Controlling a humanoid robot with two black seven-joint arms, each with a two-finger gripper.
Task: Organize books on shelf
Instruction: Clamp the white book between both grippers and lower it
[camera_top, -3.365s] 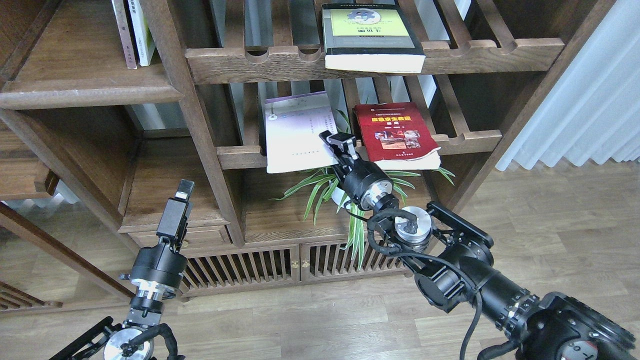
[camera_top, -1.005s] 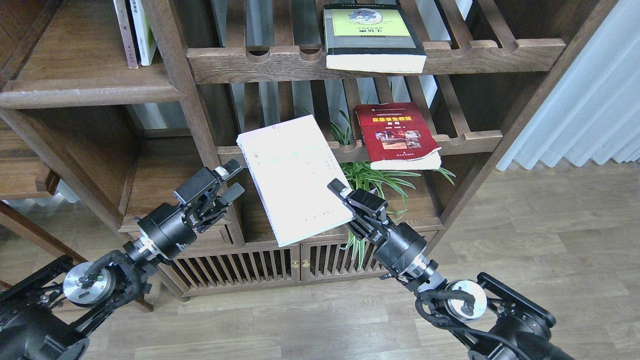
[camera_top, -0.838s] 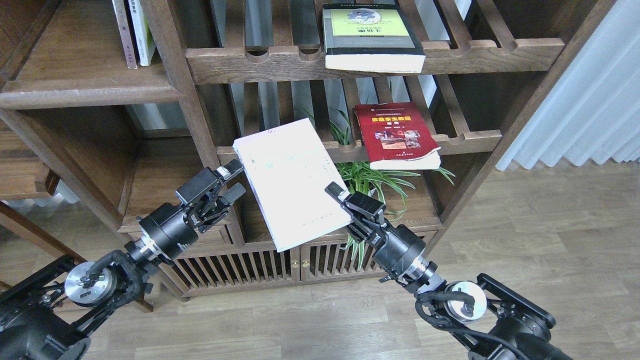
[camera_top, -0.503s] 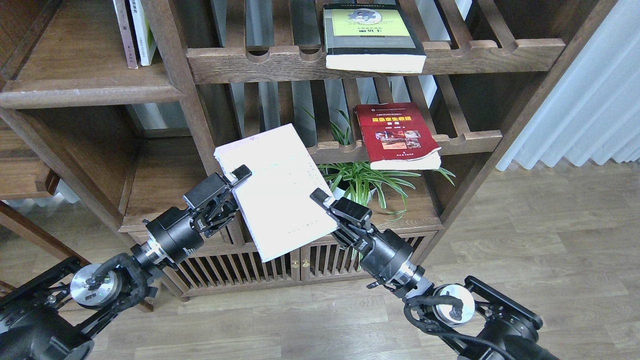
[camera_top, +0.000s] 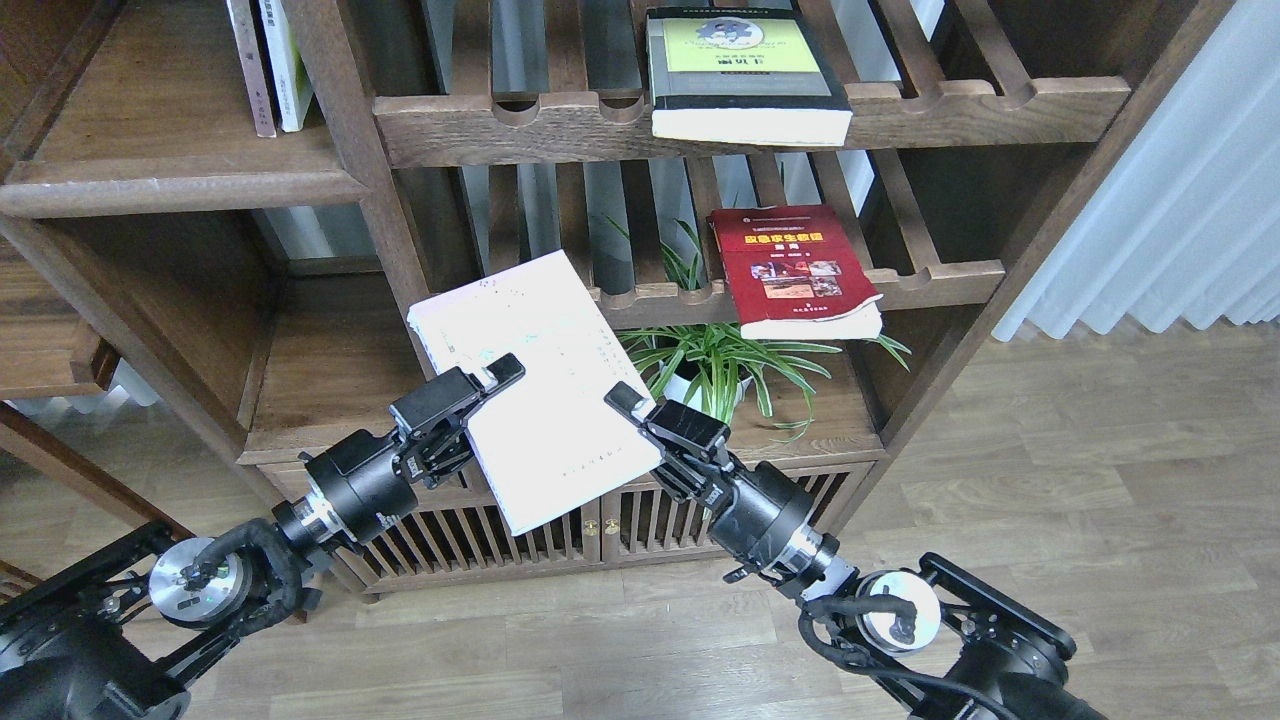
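A thin, large pale white-and-lavender book (camera_top: 535, 400) hangs tilted in the air in front of the bookcase, between my two grippers. My right gripper (camera_top: 632, 408) is shut on its right edge. My left gripper (camera_top: 492, 388) straddles its left edge; one finger (camera_top: 500, 374) lies on the cover and the other is hidden under the book. The solid dark-brown shelf (camera_top: 180, 185) with a rounded front edge is at the upper left. Two thin books (camera_top: 268, 65) stand upright on it.
Slatted racks hold a yellow-green book (camera_top: 745, 75) above and a red book (camera_top: 795, 270) below. A spider plant (camera_top: 720, 360) stands behind my right gripper. A bookcase post (camera_top: 375, 180) rises just behind the held book. A white curtain (camera_top: 1180, 200) hangs at right.
My right gripper lifted the pale book off the slatted rack and carried it left. My left arm swung up and right, and its fingers slid over the book's left edge.
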